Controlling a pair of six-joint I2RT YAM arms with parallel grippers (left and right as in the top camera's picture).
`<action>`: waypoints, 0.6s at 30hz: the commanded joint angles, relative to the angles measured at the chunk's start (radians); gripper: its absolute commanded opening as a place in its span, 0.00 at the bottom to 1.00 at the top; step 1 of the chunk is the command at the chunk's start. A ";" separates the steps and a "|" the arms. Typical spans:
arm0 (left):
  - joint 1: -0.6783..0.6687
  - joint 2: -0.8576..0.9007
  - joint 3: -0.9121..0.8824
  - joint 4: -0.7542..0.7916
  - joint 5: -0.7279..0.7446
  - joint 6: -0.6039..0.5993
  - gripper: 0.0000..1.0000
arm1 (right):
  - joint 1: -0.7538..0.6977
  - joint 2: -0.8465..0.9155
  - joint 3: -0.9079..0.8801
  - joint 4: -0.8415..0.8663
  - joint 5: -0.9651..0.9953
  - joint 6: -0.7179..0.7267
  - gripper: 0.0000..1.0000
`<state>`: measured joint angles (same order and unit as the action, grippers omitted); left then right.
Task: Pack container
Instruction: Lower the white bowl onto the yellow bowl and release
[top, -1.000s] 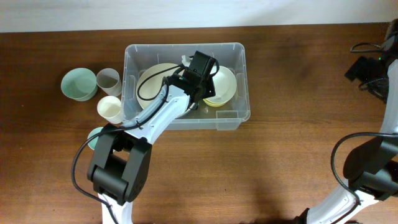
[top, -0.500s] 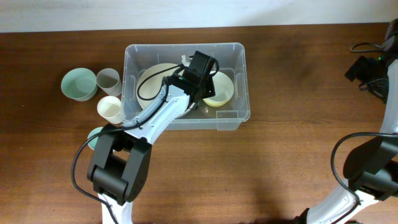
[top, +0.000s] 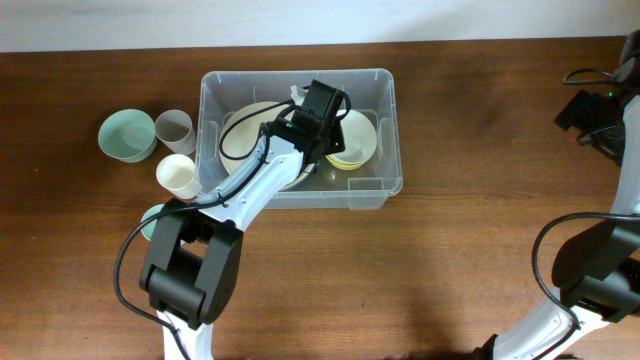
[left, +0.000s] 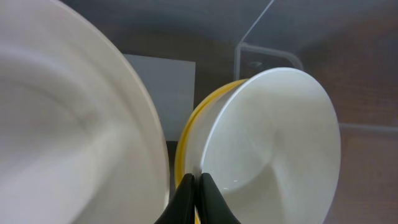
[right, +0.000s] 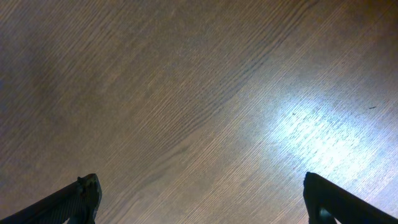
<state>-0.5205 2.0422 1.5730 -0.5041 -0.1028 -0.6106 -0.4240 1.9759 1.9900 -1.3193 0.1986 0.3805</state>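
Observation:
The container (top: 391, 120) is a clear tub at the table's middle. My left arm reaches into it, and the left gripper (left: 194, 179) is shut with nothing showing between its black fingers. Its tips rest at the rim of a white bowl (left: 273, 143) that is nested in a yellow bowl (left: 186, 143). That stack (top: 360, 138) lies in the tub's right half. A wide cream bowl (top: 245, 135) fills the left half and looms large as a cream bowl (left: 68, 137) beside the fingers. My right gripper (right: 198, 182) is open above bare wood.
Left of the tub stand a pale green bowl (top: 126, 134), a grey cup (top: 174, 128) and a cream cup (top: 178, 176). Another green piece (top: 152, 220) peeks from under my left arm. The right arm (top: 600, 100) sits at the far right edge with cables.
The left wrist has shifted very slightly inside the tub, and the white bowl has settled a little. The right arm has not moved.

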 joint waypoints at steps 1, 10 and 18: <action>-0.002 0.003 0.001 0.014 0.017 0.026 0.04 | -0.002 0.010 -0.006 0.000 0.016 -0.006 0.99; -0.002 0.003 0.001 0.015 0.089 0.025 0.02 | -0.002 0.010 -0.006 0.000 0.016 -0.007 0.99; -0.002 0.003 0.001 0.014 0.138 0.024 0.02 | -0.002 0.010 -0.006 0.000 0.016 -0.007 0.99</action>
<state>-0.5198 2.0422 1.5726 -0.4969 -0.0235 -0.6010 -0.4240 1.9759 1.9900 -1.3193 0.1986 0.3801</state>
